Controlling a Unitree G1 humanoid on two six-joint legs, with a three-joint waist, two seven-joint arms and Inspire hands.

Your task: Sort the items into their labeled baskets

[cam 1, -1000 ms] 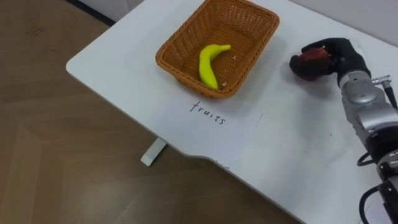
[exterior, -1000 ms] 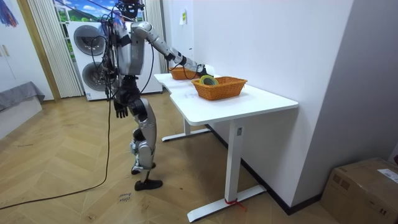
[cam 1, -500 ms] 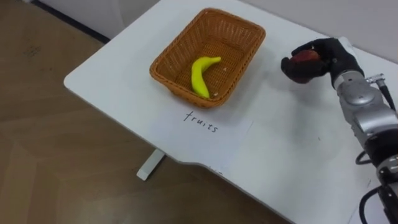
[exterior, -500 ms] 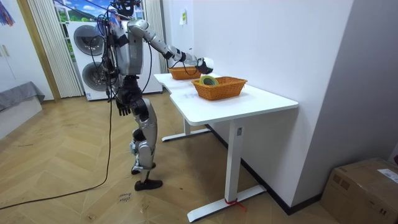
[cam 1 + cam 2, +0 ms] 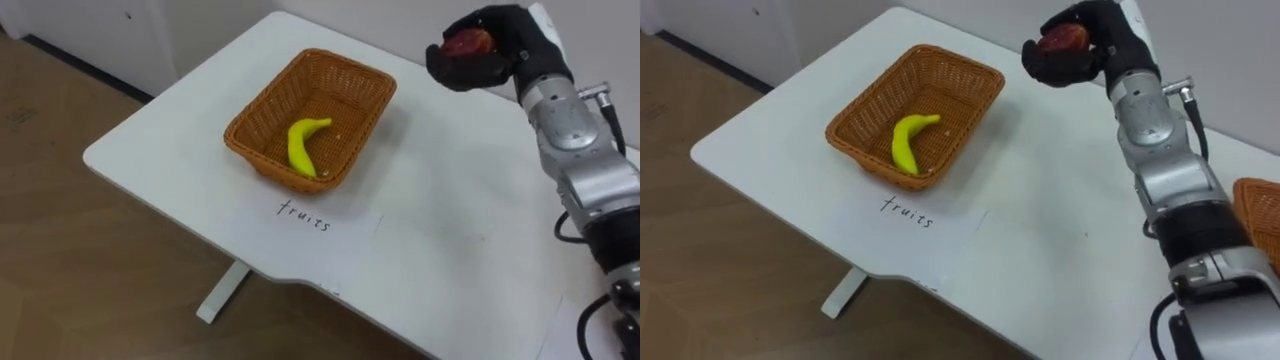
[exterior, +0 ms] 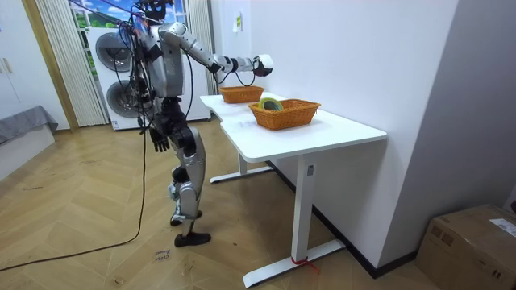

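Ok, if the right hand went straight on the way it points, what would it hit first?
Probably the white wall behind the table. The right hand, curled round a red fruit, is raised and points past the fruit basket, though depth is unclear.

Home-style room, part laundry corner, part work spot: stacked front-load washing machines point(image 6: 111, 56) far left, long pale curtain point(image 6: 56, 64) beside them, herringbone wood floor point(image 6: 97, 258), low grey seat point(image 6: 20, 129) at left edge. White sit-stand desk point(image 6: 339, 133) against a plain white wall point(image 6: 363, 56) with wicker baskets point(image 6: 284, 114) on it, cardboard box point(image 6: 472, 242) on floor near right
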